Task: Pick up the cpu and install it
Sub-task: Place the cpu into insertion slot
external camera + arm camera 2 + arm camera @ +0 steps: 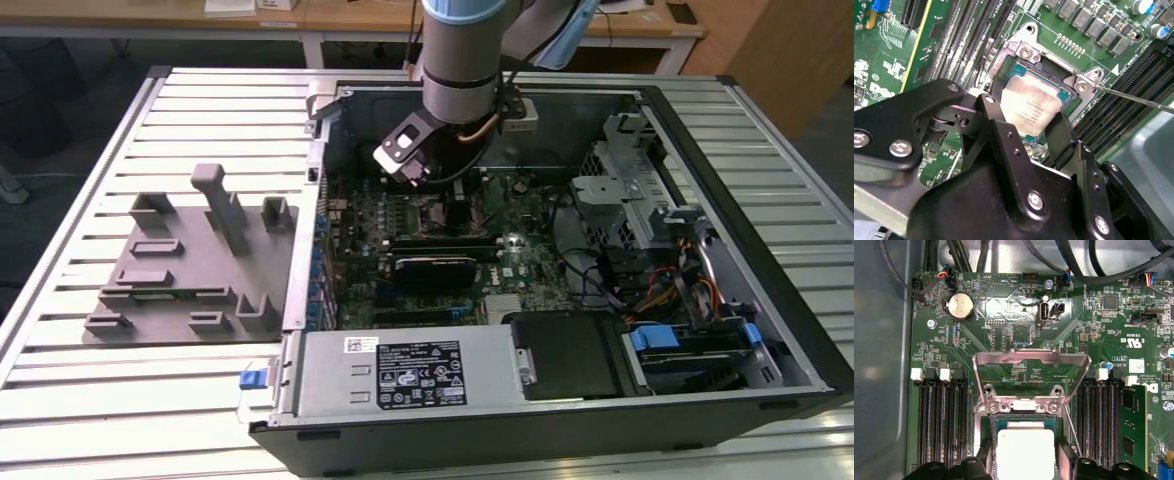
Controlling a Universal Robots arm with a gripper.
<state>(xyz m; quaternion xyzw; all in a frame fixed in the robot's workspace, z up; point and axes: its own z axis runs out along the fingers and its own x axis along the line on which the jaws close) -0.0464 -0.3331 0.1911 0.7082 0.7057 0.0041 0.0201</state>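
**One cpu point(1025, 452) pinched at the open socket point(1024, 407)**

Exterior view: the arm point(461, 60) enters from the top centre of the frame. It dips into the open computer case point(534, 440), ending over the upper middle of the motherboard point(521, 265). At the frame's left a grey fixture point(187, 265) lies on the slatted bench point(80, 160), beside the case.

Second wrist view: the tool point(1026, 112) fills the lower half of the frame. Its two black fingers point(999, 135) stand against opposite edges of the cpu, so it looks clamped on the chip rather than spread. The cpu sits at frame centre, inside the outline of the socket frame. I cannot tell whether it rests fully in the socket or hangs just above it. A thin metal lever point(1134, 97) juts toward the right edge of the frame.

First wrist view: the cpu shows at bottom centre, pale and square, with a dark finger on each side. The load plate point(1031, 362) is swung up open above it in the frame. Memory slots point(939, 420) flank the socket on both sides.

Handling, as a judgement: the chip should be light, thin and stiff. Its smooth metal top is likely slippery, and its underside and the socket's contacts are fragile. The two opposite side edges are the sound place to hold it, kept level. So shallow a hold could let it tilt.
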